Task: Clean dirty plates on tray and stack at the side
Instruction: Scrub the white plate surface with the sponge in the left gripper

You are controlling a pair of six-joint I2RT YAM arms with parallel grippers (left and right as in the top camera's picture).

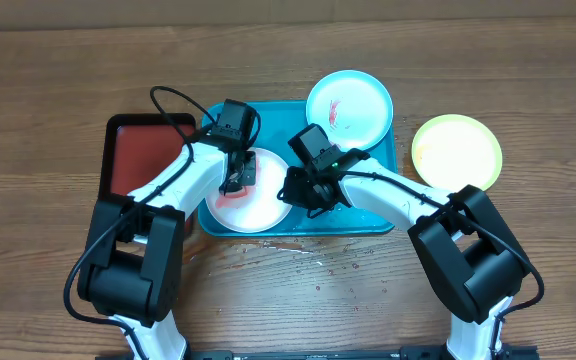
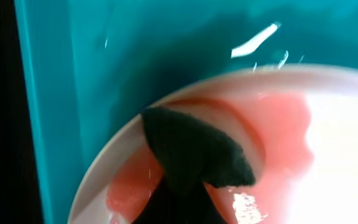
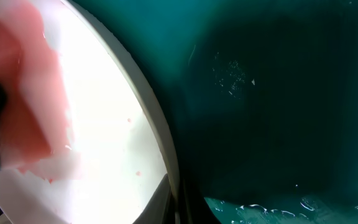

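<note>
On the wooden table [image 1: 48,80] we are viewing the turquoise tray [image 1: 273,118], with the white plate [image 1: 253,210] lying in its left half, the cyan plate [image 1: 349,105] overlapping its far right corner and the yellow-green plate [image 1: 457,152] right of it. The left gripper [image 1: 234,183] is pinching a dark pad [image 2: 194,155] onto the red smear [image 2: 284,124], while the right gripper [image 1: 303,190] is sitting at the plate's rim near the tray's centre; its fingers are closed. We are judging that an unsteadied plate risks sliding under the wipe.

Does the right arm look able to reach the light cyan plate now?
Probably yes: the light cyan plate lies just beyond the right claw, nothing between them, though that claw is at the white plate.
</note>
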